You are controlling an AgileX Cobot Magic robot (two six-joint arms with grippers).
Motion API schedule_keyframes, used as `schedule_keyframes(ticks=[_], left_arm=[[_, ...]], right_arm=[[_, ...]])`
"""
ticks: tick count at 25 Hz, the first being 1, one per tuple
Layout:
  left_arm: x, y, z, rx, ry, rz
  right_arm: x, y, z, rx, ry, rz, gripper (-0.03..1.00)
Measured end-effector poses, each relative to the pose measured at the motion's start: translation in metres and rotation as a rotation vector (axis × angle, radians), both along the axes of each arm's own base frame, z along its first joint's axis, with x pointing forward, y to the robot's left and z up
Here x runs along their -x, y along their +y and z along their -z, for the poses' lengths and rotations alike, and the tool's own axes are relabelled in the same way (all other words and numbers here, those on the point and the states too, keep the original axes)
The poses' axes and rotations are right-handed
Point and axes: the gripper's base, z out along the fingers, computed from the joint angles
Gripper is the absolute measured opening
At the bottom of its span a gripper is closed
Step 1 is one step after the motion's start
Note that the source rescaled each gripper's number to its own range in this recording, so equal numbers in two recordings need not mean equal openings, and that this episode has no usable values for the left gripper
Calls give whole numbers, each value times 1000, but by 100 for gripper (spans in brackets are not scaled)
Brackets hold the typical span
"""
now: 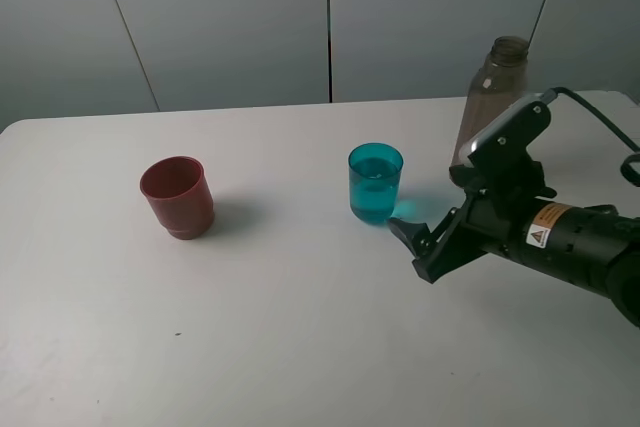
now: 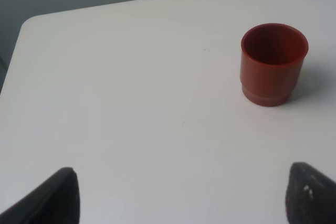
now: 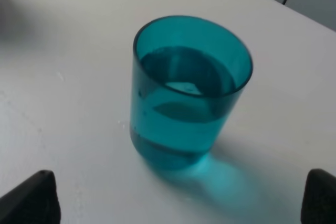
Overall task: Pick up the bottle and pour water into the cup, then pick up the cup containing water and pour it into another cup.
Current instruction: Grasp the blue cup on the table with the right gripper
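White table point(image 1: 300, 337) fills the nearest ground in the high view, and we see it bare there apart from a tiny dark speck. Coming in from the right side, the right gripper point(image 1: 412, 247) sits low over the table with its jaws spread wide and nothing between them. Its own camera shows the two dark fingertips of the right gripper point(image 3: 176, 203) far apart. The teal cup point(image 3: 189, 93) stands just ahead of them, untouched.

That teal cup point(image 1: 375, 184) is upright near the middle of the table, just beside the gripper's tips, and we can see water in it. A blue-green glow falls on the table at its foot.

Well apart from it, on the left half, the red cup point(image 1: 177, 197) stands upright. From the left wrist view, the left gripper point(image 2: 181, 198) is also wide open and grips nothing, with the red cup point(image 2: 273, 64) some way in front of it.

Furthest back, at the right rear, the bottle point(image 1: 492, 87) stands upright and uncapped. Its lower part is hidden behind the right arm. Grey wall panels point(image 1: 230, 17) close the scene.
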Motion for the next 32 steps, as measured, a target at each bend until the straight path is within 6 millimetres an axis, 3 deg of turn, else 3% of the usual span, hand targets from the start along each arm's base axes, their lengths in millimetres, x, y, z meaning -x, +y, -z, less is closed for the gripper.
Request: schedule_keyframes(ticks=[8, 13, 23, 32], left_arm=[[0, 0, 0, 0, 0, 0], [0, 0, 0, 0, 0, 0], [0, 0, 0, 0, 0, 0], [0, 0, 0, 0, 0, 0]], right_arm=[[-15, 10, 26, -122, -21, 43, 100], [-29, 6, 30, -181, -51, 84, 100], [-42, 15, 56, -209, 15, 74, 100], [-63, 26, 62, -262, -8, 83, 100]])
